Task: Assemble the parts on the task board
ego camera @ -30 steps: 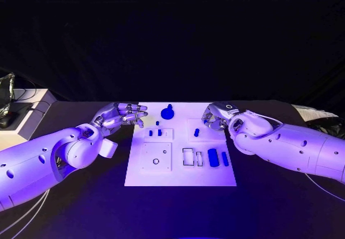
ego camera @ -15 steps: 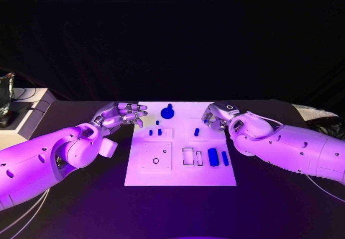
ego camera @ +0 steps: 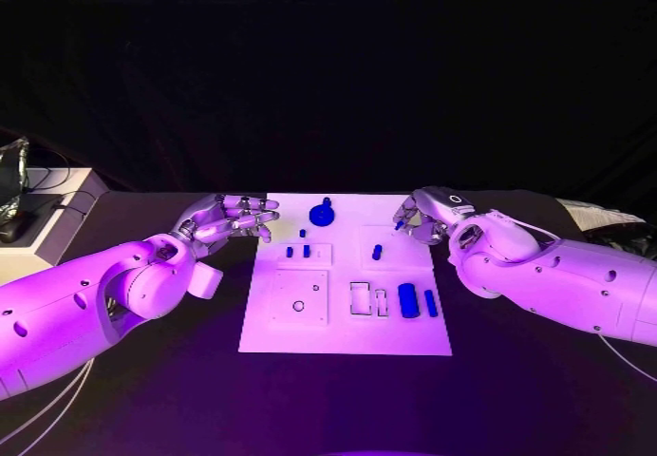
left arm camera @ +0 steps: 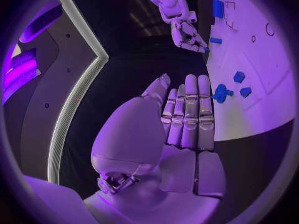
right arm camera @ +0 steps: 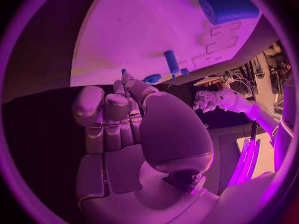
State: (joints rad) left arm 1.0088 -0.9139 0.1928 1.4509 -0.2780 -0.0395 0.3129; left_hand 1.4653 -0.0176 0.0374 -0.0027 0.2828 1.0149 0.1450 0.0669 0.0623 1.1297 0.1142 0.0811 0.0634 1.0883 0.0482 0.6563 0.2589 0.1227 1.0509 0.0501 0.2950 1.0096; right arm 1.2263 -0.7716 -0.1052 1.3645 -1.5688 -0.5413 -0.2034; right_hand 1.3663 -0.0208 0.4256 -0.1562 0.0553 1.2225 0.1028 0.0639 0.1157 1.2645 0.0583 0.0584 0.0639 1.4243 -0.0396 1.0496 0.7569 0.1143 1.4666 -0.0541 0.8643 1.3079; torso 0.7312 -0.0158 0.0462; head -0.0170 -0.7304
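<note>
Task board (ego camera: 346, 328): a white plate lying flat in the middle of the black tabletop (ego camera: 164, 399), between the two arms.
Right hand (ego camera: 427, 215): raised over the board's far right edge; its fingers (right arm camera: 127, 82) pinch a small blue part (ego camera: 400, 224) at their tips, the other fingers curled close beside them.
Left hand (ego camera: 230, 219): just beside the board's far left corner, holding nothing; in the left wrist view its fingers (left arm camera: 190, 109) lie straight and close together, pointing towards the board.
Round blue part (ego camera: 322, 214): on the board's far middle, a knob with a short stem.
Two small blue pegs (ego camera: 297, 252): standing side by side in a raised square on the left half.
Single blue peg (ego camera: 377, 252): in the right half, nearer the right hand.
Near row: a large blue cylinder (ego camera: 406, 299) and a slim blue bar (ego camera: 430, 302) lie beside outlined rectangular slots (ego camera: 360, 297).
Square plate with a ring-shaped hole (ego camera: 297, 306): on the near left of the board.
Writing: no brand, label or lettering can be read on the board or the parts.
</note>
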